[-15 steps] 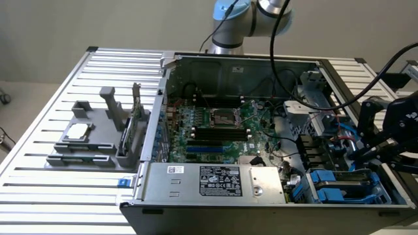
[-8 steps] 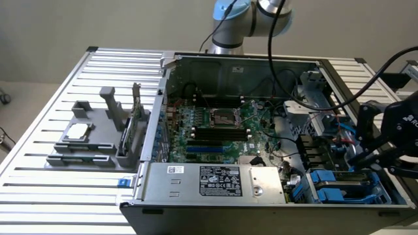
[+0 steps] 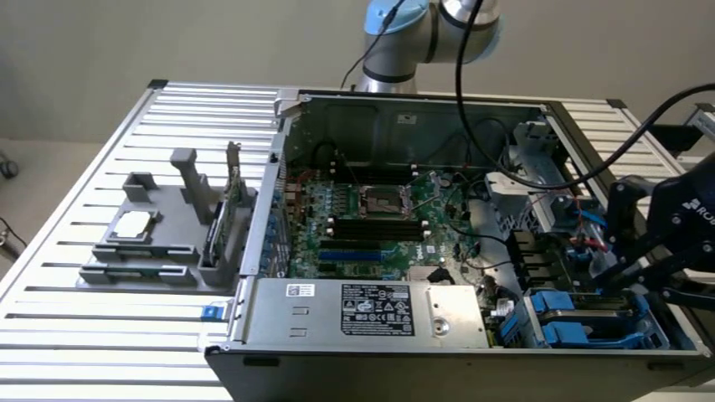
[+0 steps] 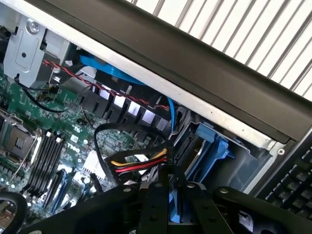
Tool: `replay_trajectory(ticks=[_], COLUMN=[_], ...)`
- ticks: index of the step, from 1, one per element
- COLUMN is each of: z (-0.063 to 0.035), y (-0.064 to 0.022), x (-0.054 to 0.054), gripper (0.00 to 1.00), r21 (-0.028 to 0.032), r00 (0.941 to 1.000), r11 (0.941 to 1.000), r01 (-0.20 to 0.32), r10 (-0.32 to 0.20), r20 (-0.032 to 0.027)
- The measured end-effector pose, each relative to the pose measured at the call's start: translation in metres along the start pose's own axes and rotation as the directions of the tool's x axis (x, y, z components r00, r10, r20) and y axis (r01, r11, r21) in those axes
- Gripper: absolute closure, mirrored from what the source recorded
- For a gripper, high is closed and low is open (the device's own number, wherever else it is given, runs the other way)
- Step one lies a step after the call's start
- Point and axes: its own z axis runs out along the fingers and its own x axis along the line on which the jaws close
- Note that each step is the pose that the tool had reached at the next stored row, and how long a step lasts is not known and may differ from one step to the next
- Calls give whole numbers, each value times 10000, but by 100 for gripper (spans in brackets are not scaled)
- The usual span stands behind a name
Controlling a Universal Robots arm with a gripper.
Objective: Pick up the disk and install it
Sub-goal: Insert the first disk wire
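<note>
Nearest the wrist camera, the gripper has its black fingers clamped close on a narrow blue edge, which appears to be the carrier of the disk. The drive's metal face is hidden. Just beyond it lie a bundle of yellow, red and black cables and the blue-framed drive bay against the case wall. In the exterior view the gripper sits low inside the open computer case, over that drive bay in the near corner at the exterior view's right. Beside the bay, along the near wall, is a long grey metal box with a printed label. Further in, the green motherboard lies flat. Outside the case, on the slatted desk at the exterior view's left, a grey fixture carries a small square silver chip. Farthest back, the arm rises behind the case.
</note>
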Motion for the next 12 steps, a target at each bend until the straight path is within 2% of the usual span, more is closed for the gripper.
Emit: replay_trajectory(ticks=[4, 6, 7, 8, 10, 12], z=[10, 13, 16, 17, 20, 21], y=[-20, -32, -32, -24, -6, 6], x=[10, 25, 45, 64, 104, 128], gripper=[84, 84, 84, 84, 84, 84], r21=[4, -25, -32, 10, 114, 194], r00=[9997, 9994, 9992, 9987, 9969, 9950], r11=[9998, 9997, 9997, 9996, 9994, 9991], r01=[-215, -237, -245, -266, -322, -366], r10=[215, 237, 245, 265, 313, 346], r20=[133, 236, 309, 429, 720, 936])
